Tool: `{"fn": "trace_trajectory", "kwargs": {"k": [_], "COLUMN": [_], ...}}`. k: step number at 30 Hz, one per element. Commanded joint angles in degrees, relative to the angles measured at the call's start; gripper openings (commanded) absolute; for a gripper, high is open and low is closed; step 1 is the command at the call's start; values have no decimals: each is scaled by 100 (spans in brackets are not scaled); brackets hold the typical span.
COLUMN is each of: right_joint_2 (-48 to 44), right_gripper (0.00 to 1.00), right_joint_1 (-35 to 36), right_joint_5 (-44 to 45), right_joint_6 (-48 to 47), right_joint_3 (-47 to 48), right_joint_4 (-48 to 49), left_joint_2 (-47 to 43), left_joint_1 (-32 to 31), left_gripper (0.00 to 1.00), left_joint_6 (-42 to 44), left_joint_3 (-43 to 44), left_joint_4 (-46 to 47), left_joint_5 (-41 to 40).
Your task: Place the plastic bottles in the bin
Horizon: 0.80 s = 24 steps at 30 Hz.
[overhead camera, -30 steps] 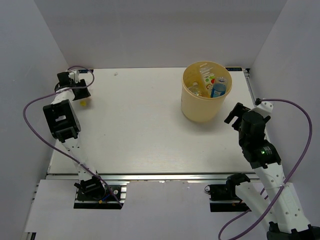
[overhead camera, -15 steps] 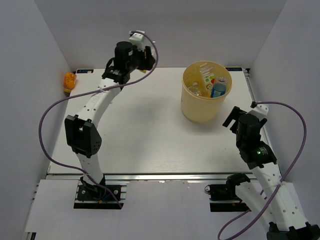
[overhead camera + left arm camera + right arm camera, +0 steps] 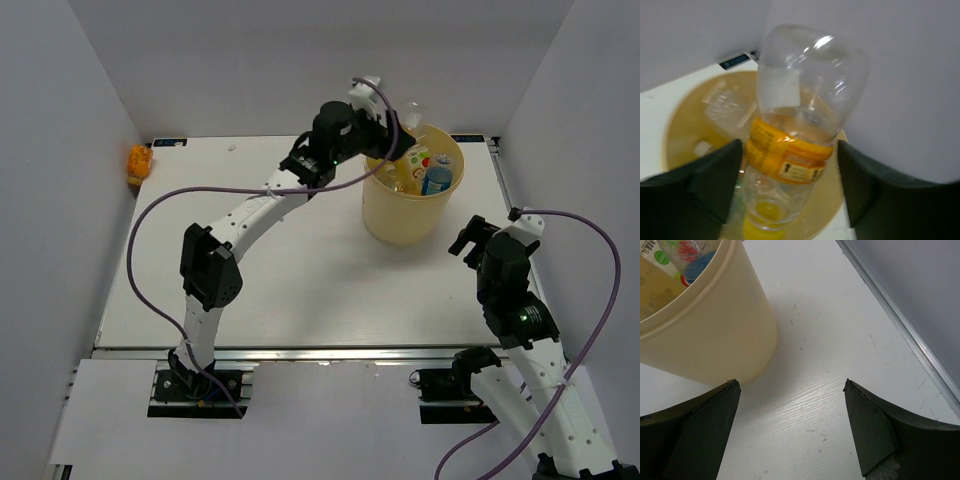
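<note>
The yellow-orange bin [image 3: 400, 222] stands at the back right, with several plastic bottles inside, one blue-labelled [image 3: 436, 180] and one red-green-labelled [image 3: 418, 158]. My left gripper [image 3: 396, 135] hangs over the bin's far-left rim. A clear bottle with an orange label [image 3: 800, 120] lies between its spread fingers, yellow cap toward the wrist and base pointing outward. A thin gap shows beside the label, and the bin's inside [image 3: 682, 130] is below. My left gripper [image 3: 790, 145] stands open. My right gripper [image 3: 470, 236] is open and empty, raised well above the table to the bin's front right.
An orange bottle [image 3: 138, 163] lies at the far left edge against the side wall. White walls close in the table at the back and both sides. A metal rail [image 3: 900, 325] runs along the right edge near my right gripper [image 3: 790, 382].
My left arm has swung from the far-left corner across the back of the table to above the bin, carrying the orange-labelled bottle, and its jaws have spread. My right arm barely moved.
</note>
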Motion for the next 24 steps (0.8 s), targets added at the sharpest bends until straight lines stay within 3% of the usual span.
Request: {"fn": "trace_trajectory", "kwargs": {"k": [1,2,10,14,24], "right_joint_2": [-39,-30,31,137,199], "right_gripper": [89,89,89,89,89], "right_joint_1": [-27,-27,-27,-27,-27], "right_joint_5": [-58,-58,-198,-225,-296], "right_joint_6": [-120,-146,-137,-129,-85], "right_joint_3": [-24,-24,-32,-24,-50], "right_joint_4": [263,272,360,351,483], "left_joint_2": [-53,-70,-606,-1237,-1978], "left_joint_1": [-327,-354,-354,-205,1446], "left_gripper": [90,98,98,98,98], "left_joint_6": [118,224,875,1199,1174], "left_joint_3": [217,269,77,-494,-1777], "left_joint_4": [13,-49,-707,-726,-1201], "left_joint_5": [-211,-377,-2118,-2944,-3569]}}
